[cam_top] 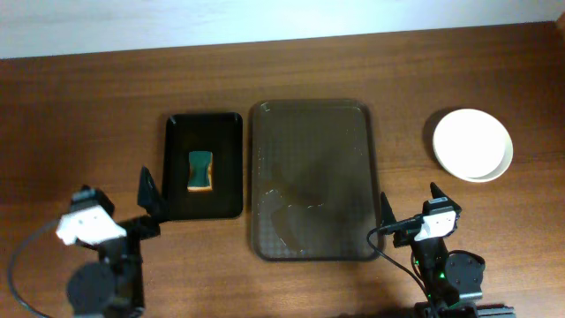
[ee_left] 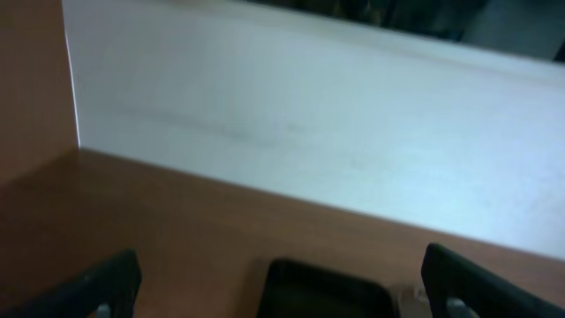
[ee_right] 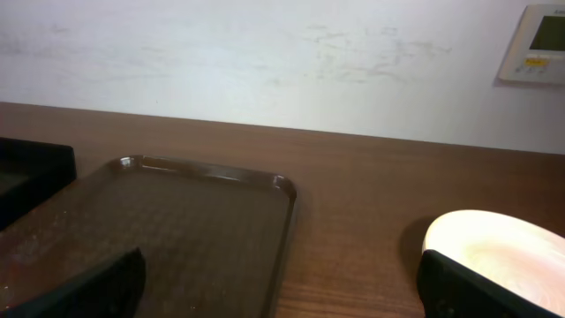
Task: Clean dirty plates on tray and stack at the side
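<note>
Clearly round, white, shallow plates (cam_top: 472, 144), stacked.

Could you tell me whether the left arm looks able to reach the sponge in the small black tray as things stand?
Probably yes: the left arm's fingers stand open and empty just beside the black tray, and nothing lies between them and the sponge, which sits uncovered in it.

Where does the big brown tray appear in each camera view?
Overhead: brown tray in the centre.
Left wrist: just a bit of its corner, lower right.
Right wrist: lower left, cut by the bottom edge.
Shared landmark: small black tray, seen in all three views.
</note>
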`<state>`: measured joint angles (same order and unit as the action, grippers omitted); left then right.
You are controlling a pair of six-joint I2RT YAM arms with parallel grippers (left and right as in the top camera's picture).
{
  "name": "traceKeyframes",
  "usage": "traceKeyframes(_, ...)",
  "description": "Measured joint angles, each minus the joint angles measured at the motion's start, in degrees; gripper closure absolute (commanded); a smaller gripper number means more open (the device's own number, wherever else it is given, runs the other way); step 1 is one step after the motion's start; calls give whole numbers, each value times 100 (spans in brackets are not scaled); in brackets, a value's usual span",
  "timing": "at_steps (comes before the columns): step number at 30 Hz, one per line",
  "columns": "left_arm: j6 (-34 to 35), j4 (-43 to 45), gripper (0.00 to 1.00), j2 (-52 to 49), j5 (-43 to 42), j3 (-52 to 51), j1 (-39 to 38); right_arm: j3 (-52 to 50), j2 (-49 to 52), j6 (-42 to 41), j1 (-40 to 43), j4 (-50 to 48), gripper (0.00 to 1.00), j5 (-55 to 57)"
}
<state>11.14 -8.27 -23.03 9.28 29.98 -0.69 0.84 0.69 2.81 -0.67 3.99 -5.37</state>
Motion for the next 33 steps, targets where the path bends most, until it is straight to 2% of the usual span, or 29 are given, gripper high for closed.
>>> traceKeyframes(4,-2,682,0,1141,-74,-1316,98,0,0,2,0,0,2,0)
traceKeyframes(8,-2,988,0,2096,-92,-2092,214,0,-2,0,0,0,2,0)
traceKeyframes(10,-2,1506,0,2229,-92,-2481,240,0,0,2,0,0,2,0)
traceKeyframes(12,0,1458,0,2236,-94,-2776,240,0,0,0,0,0,2,0)
traceKeyframes(15,-2,754,0,2238,-94,-2942,240,0,0,2,0,0,2,0)
traceKeyframes(18,-2,461,0,2238,-96,-2940,240,0,0,-2,0,0,2,0)
traceKeyframes(33,-2,461,0,2240,-96,-2940,238,0,0,2,0,0,2,0)
